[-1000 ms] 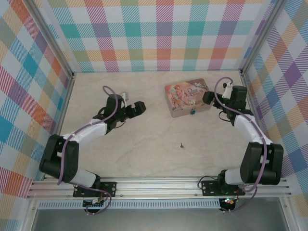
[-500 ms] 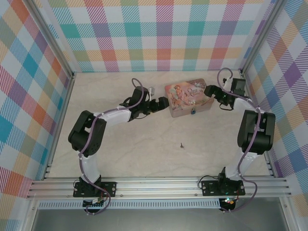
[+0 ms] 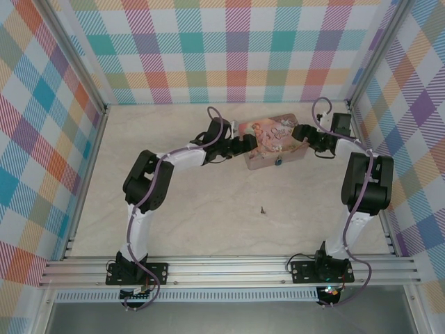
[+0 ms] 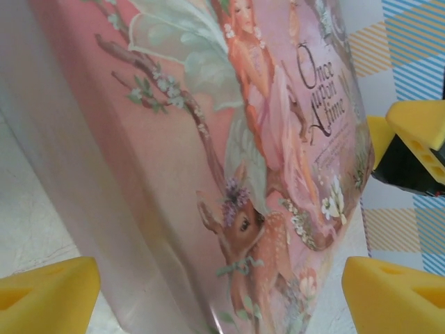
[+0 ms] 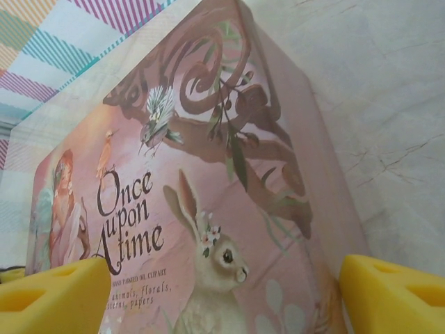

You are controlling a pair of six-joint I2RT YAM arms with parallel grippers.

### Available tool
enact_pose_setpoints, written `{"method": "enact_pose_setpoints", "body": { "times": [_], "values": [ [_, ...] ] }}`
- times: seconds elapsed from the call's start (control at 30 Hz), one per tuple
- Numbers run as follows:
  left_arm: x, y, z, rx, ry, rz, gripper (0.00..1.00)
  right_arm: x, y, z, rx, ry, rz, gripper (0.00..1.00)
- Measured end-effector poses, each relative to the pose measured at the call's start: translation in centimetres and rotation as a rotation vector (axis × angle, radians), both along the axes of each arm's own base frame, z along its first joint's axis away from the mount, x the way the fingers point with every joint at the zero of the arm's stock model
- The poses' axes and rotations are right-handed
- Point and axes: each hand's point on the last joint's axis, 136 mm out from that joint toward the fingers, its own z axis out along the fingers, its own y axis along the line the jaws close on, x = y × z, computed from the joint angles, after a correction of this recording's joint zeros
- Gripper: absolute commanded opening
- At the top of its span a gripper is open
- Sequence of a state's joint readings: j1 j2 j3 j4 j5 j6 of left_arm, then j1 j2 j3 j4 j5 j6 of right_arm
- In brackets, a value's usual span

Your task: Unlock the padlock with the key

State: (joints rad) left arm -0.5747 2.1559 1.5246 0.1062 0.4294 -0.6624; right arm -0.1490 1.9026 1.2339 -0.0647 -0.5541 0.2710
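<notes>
Pink closed tin (image 3: 270,138) straddled by left gripper (image 3: 247,145) and right gripper (image 3: 300,133), both partly closed; padlock (image 3: 278,162) between them, key (image 3: 262,209) well apart.

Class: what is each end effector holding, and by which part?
Cannot tell: left end effector and right end effector each straddle one end of the pink tin, jaws partly closed; contact unclear.

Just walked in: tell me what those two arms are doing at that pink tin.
Both arms are at the pink tin: the left gripper at its left end, the right gripper at its right, jaws partly closed on either side of it. The blue padlock sits at its near side; the key lies alone on the table.
</notes>
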Motion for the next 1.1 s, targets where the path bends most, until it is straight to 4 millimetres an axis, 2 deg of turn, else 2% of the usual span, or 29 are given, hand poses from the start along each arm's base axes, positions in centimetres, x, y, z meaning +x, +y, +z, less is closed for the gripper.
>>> {"method": "enact_pose_setpoints", "body": {
  "times": [0.2, 0.43, 0.9, 1.1],
  "values": [
    [0.3, 0.0, -0.7, 0.025, 0.012, 0.001, 0.89, -2.3, 1.4, -0.8, -0.001, 0.017, 0.038, 0.84],
    [0.6, 1.8, -1.1, 0.094, -0.019, 0.031, 0.89, -5.4, 3.9, -0.8, -0.041, 0.015, 0.072, 0.85],
    [-4.3, 11.0, -1.7, 0.258, -0.015, 0.146, 0.93, -13.5, 14.1, -1.2, -0.041, 0.002, 0.245, 0.86],
    [-4.9, 14.1, -1.8, 0.284, -0.011, 0.205, 0.96, -17.5, 17.6, -1.3, -0.006, 0.012, 0.311, 0.87]
  ]
}}
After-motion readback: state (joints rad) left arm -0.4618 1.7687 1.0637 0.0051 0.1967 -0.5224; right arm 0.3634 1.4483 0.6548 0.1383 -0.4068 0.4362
